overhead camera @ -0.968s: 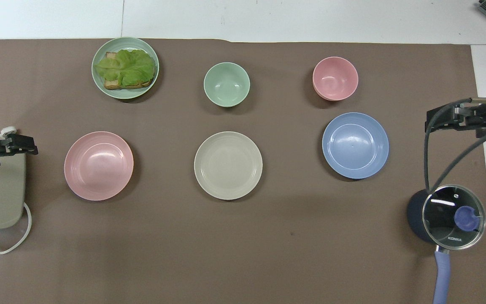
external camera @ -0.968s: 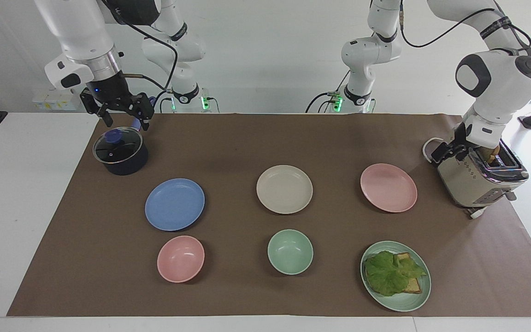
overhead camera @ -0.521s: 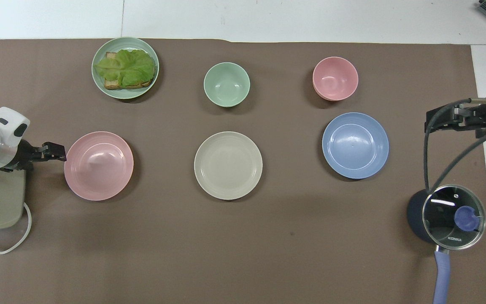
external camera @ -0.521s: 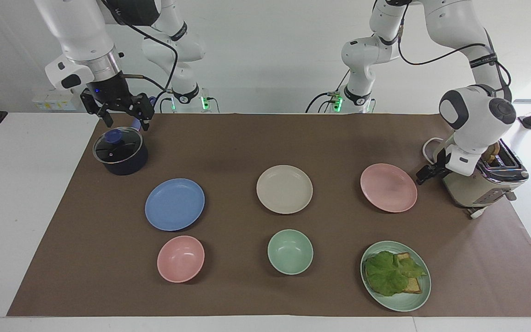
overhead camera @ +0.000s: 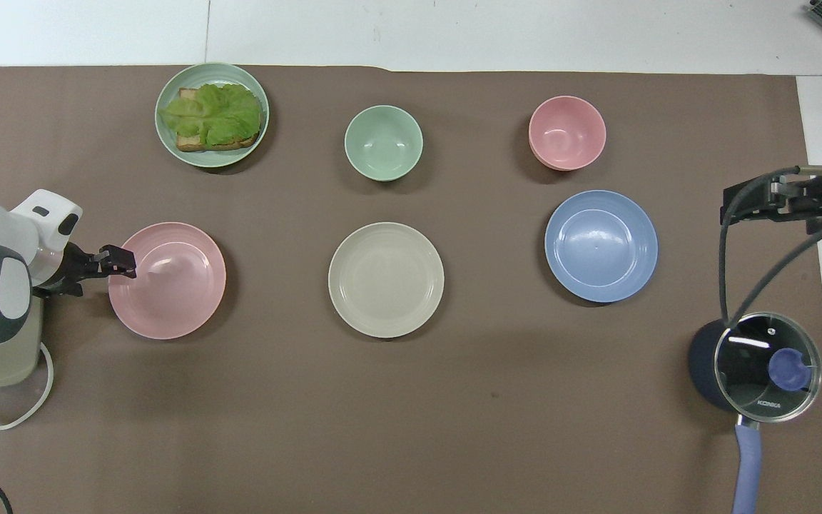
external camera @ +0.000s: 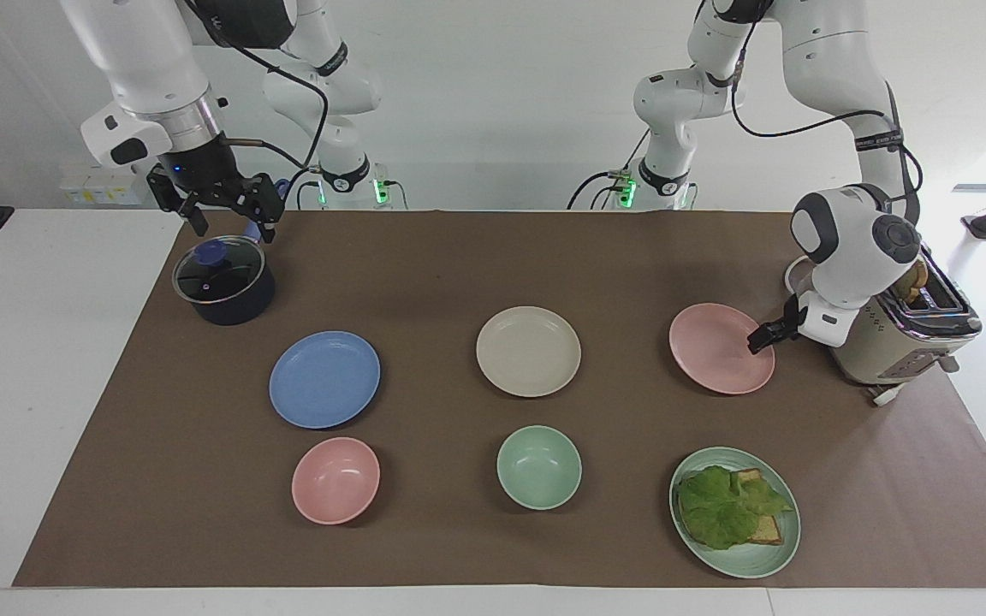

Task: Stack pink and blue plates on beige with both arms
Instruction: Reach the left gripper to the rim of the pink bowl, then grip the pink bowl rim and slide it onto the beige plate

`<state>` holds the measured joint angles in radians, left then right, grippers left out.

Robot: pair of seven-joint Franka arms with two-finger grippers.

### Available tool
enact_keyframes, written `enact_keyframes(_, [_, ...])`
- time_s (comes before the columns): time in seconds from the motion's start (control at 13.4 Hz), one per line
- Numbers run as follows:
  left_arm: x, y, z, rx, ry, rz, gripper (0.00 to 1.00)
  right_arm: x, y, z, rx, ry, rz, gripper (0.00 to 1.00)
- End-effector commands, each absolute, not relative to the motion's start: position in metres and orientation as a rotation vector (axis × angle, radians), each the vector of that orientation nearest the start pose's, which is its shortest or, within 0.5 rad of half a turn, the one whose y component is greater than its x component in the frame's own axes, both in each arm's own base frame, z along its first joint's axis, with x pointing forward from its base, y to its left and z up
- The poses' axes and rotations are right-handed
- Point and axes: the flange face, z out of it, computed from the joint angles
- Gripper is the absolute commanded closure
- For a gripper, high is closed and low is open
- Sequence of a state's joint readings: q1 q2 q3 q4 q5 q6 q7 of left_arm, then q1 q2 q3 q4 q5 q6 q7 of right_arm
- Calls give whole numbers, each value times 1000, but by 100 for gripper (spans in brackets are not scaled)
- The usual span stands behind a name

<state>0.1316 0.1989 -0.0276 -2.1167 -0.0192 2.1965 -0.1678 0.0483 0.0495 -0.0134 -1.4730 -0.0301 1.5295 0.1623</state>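
Observation:
The pale pink plate [external camera: 715,346] [overhead camera: 172,282] lies toward the left arm's end of the table, next to the toaster. My left gripper [external camera: 758,340] [overhead camera: 122,260] is low at this plate's rim on the toaster side, reaching just over the edge. In the middle of the mat sits the beige plate [external camera: 528,351] [overhead camera: 386,279]. The blue plate [external camera: 324,379] [overhead camera: 601,245] lies toward the right arm's end. My right gripper [external camera: 234,227] [overhead camera: 732,203] hangs open and empty high above the blue plate.
A dark pot with a glass lid [external camera: 223,282] stands by the right arm. A beige toaster [external camera: 895,342] stands by the left arm. Farther from the robots lie a pink bowl [external camera: 335,479], a green bowl [external camera: 538,467] and a green plate [external camera: 780,547] with lettuce on toast.
The left arm has swung down from over the toaster to the pink plate's rim. The right gripper has stayed high above the blue plate.

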Motion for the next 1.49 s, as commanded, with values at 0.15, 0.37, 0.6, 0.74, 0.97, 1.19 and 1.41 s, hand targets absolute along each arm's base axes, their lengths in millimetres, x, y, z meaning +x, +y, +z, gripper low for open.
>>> enact_keyframes(0.15, [539, 52, 313, -3101, -450, 261, 100, 554, 12, 636, -3151, 173, 10, 0])
enact_keyframes(0.37, [543, 50, 324, -3098, -426, 328, 100, 554, 11, 637, -3151, 177, 8, 0])
enact_keyframes(0.6, [551, 36, 363, -3120, -450, 457, 100, 554, 10, 637, -3151, 177, 8, 0])
enact_keyframes(0.74, [552, 20, 392, -3208, -530, 485, 100, 554, 9, 636, -3151, 182, 10, 0])
enact_keyframes(0.97, [550, -33, 413, -3226, -642, 477, 100, 555, 7, 636, -3150, 187, 8, 0])
enact_keyframes(1.19, [541, -128, 414, -3229, -645, 470, 100, 555, 7, 636, -3150, 187, 8, 0])
enact_keyframes(1.41, [519, -196, 416, -3256, -508, 408, 100, 554, 6, 637, -3150, 190, 6, 0])
